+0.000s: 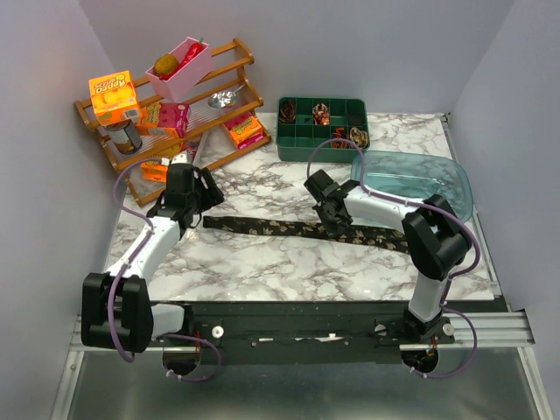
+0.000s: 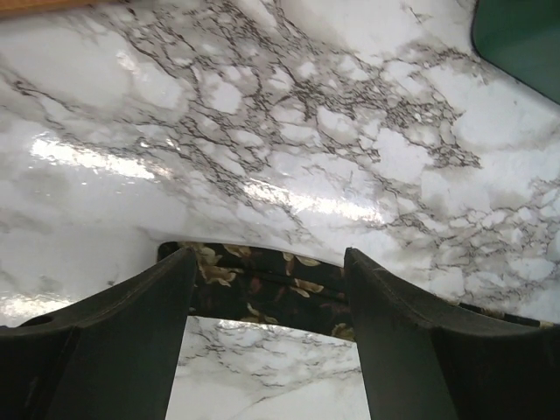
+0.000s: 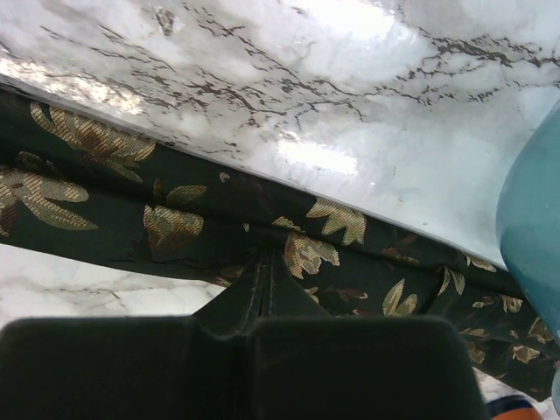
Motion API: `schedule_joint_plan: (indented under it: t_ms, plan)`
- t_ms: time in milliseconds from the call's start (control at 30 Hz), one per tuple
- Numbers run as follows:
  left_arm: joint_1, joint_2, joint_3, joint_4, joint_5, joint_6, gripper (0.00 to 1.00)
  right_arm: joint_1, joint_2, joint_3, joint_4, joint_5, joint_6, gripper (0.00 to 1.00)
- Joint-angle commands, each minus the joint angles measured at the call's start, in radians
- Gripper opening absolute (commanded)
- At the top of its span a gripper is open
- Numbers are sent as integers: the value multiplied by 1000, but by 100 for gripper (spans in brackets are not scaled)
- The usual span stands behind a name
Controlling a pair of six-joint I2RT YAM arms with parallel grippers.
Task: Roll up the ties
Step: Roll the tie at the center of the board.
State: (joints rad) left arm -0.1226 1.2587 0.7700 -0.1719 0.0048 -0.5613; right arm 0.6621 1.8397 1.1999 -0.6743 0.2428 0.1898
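Observation:
A long dark tie (image 1: pixel 297 230) with a tan-gold leaf pattern lies flat across the marble table, running left to right. My left gripper (image 1: pixel 206 201) is open just above the tie's left end; in the left wrist view the tie end (image 2: pixel 262 284) lies between the spread fingers (image 2: pixel 149 324). My right gripper (image 1: pixel 331 219) is shut, pinching the fabric near the tie's middle; in the right wrist view the closed tips (image 3: pixel 267 262) press into puckered cloth (image 3: pixel 131 210). Several small coiled ties (image 1: pixel 321 112) sit in compartments of a green tray (image 1: pixel 302 150) at the back.
A clear teal bin (image 1: pixel 420 179) stands right behind the right arm and shows in the right wrist view (image 3: pixel 534 201). A wooden rack (image 1: pixel 232 52) with boxes, a can and a pink container stands at the back left. The green tray's corner (image 2: pixel 525 35) shows in the left wrist view.

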Motion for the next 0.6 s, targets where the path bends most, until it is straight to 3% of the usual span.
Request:
schedule_joint_plan:
  t_ms: [0,233,567]
  plan:
    - [35,-38,-47,-5,-85,-2,77,-5,15,-56,-76,50,-9,1]
    - [60,-7,-80,26,-63,-14,76,-7,-59,-69,-48,10,-9,1]
    - [103,2,-124,87,-6,-40,75,-6,-143,67,24,-209,-59,1]
